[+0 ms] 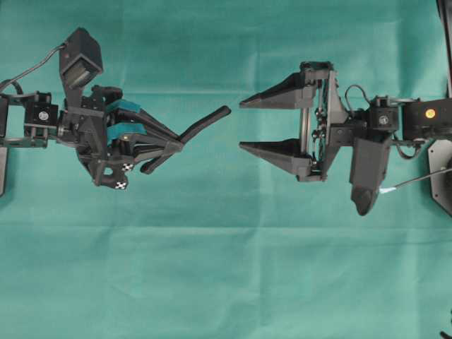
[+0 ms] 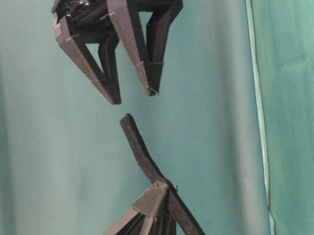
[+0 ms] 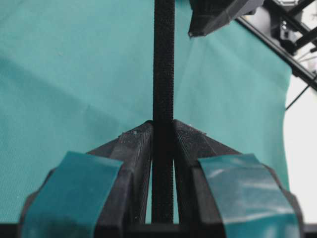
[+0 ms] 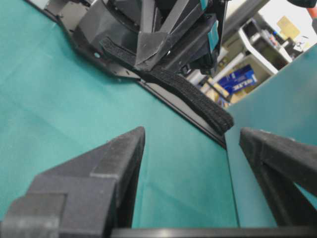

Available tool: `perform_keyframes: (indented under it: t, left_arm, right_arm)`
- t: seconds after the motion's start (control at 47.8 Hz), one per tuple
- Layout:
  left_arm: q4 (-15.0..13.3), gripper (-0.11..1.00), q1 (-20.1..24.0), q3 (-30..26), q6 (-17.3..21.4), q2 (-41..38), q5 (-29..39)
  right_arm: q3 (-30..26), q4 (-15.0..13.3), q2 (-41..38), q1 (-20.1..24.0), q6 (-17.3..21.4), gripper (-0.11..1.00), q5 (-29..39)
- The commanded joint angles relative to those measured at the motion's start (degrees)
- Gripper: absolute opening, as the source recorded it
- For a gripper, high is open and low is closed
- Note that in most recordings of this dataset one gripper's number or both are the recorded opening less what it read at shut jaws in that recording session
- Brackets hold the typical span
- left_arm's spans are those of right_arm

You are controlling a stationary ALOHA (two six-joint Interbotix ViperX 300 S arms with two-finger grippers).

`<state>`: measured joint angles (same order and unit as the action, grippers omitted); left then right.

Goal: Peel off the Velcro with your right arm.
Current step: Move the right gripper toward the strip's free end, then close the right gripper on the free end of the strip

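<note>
The Velcro (image 1: 205, 121) is a thin black strap held above the green cloth. My left gripper (image 1: 181, 145), the one with teal-patched fingers, is shut on it near its middle. In the left wrist view the Velcro (image 3: 163, 74) runs straight up from between the pinching fingertips (image 3: 138, 136). Its free end (image 1: 224, 110) points toward my right gripper (image 1: 240, 125), which stands open a short way off, apart from the strap. In the right wrist view the Velcro (image 4: 198, 101) ends just beyond the right gripper (image 4: 190, 131). The table-level view shows the Velcro (image 2: 141, 153) below the open right gripper (image 2: 135, 97).
A green cloth (image 1: 226, 268) covers the whole table. The left arm's body (image 1: 78, 120) sits at the left edge and the right arm's body (image 1: 395, 123) at the right edge. A cluttered shelf (image 4: 247, 74) shows beyond the table in the right wrist view.
</note>
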<state>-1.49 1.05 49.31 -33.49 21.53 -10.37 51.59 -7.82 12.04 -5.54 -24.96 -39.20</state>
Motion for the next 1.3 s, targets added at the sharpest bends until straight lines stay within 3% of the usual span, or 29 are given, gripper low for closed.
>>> perform_keyframes:
  t: [0.0,0.293,0.628,1.277]
  left_arm:
    - [-0.1,0.1,0.2,-1.4,0.0,0.4,-0.9]
    - [-0.1,0.1,0.2,-1.5,0.0,0.2,-1.0]
    - [-0.1,0.1,0.4,-2.6,0.2,-1.6,-1.3]
    - [-0.1,0.1,0.5,-2.3,0.2,-0.9,-1.6]
  right_arm:
    - [-1.3,0.1,0.2,-0.1,-0.1,0.45,-1.0]
    - [-1.4,0.1,-1.1,-0.1,-0.3,0.42,-3.3]
    - [-1.4,0.1,-1.1,-0.1,-0.2,0.26,-3.3]
    - [-1.0,0.1,-1.1,-0.6,-0.2,0.26,-3.4]
